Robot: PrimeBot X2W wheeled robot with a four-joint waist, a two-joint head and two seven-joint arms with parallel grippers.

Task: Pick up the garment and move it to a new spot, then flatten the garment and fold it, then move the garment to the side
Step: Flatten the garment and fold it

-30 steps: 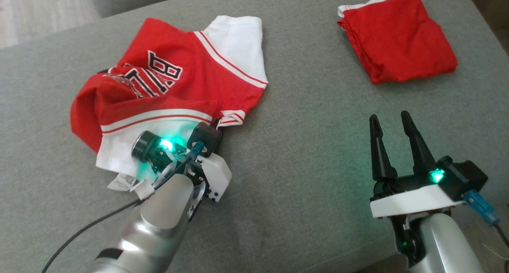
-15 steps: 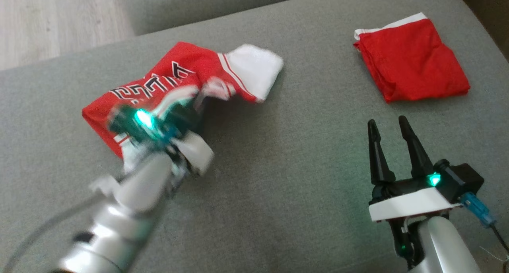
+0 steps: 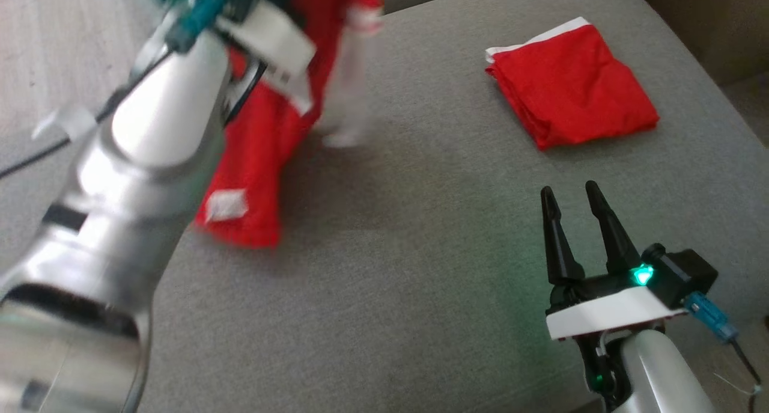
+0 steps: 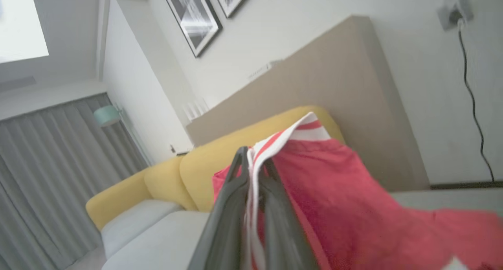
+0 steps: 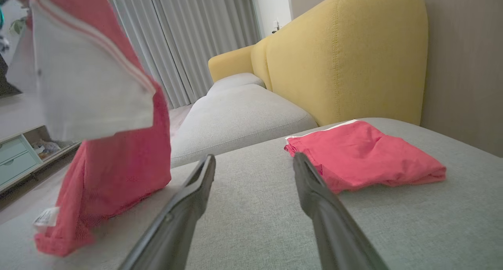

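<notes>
Head view shows a big grey cloth couch seat [image 3: 390, 281] with a red and white sports shirt [image 3: 258, 160] hanging over its far left part. The shirt is blurry here. Its top goes up past the top of the picture beside the shiny silver left arm [image 3: 150, 130], and its bottom end is low by the left edge of the seat. I cannot tell if that end touches the seat. In the left wrist view, the left tool [image 4: 255, 158] is squeezed closed on the shirt's white edge with red stripes, and the red cloth hangs down to one side of its dark fingers [image 4: 230, 207]. A small white tag [image 5: 46, 216] shows near the bottom of the shirt. The right tool [image 3: 569, 189] is near the seat's near right corner. Its two dark fingers are spread apart with nothing between them. A folded red cloth with a white edge [image 3: 571, 88] lies flat near the far right corner, well apart from the shirt. A yellow couch back [image 5: 346, 57] stands behind it.
</notes>
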